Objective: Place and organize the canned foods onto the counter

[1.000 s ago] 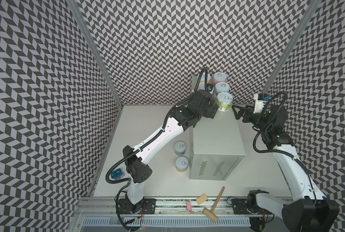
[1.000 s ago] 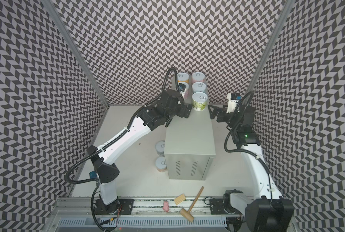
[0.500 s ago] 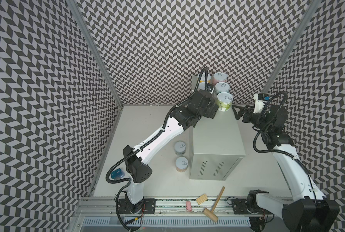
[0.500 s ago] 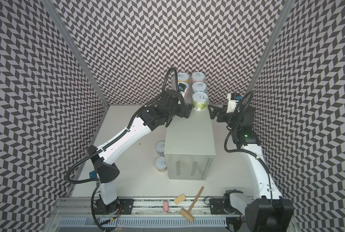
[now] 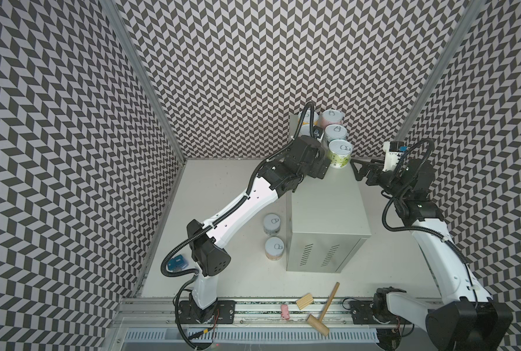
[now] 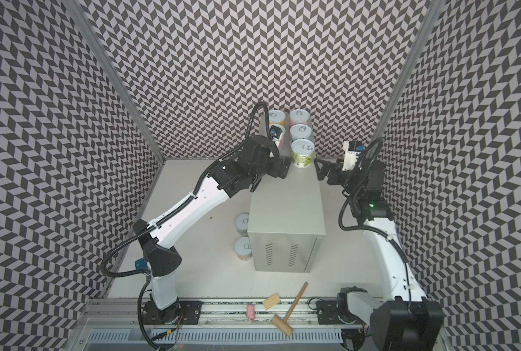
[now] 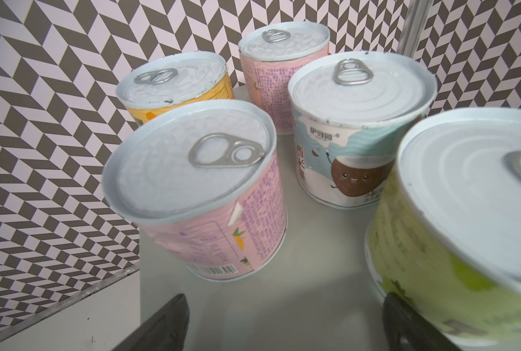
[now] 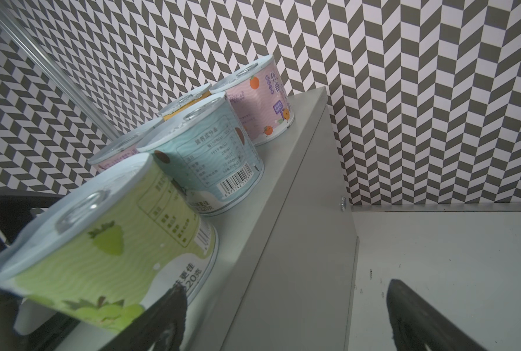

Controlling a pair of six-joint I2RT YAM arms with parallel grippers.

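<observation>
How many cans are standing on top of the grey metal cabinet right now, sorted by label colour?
Pink-label round pull-tab tin cans: 2
Yellow-orange-label round tin can: 1
Light-blue-label round tin can: 1
Green-label round tin can: 1
Total on the pale grey metal cabinet: 5

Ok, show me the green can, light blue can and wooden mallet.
green can (image 5: 340,149), a top view, lid.
light blue can (image 7: 359,91), left wrist view, lid.
wooden mallet (image 5: 318,325), a top view, head.
</observation>
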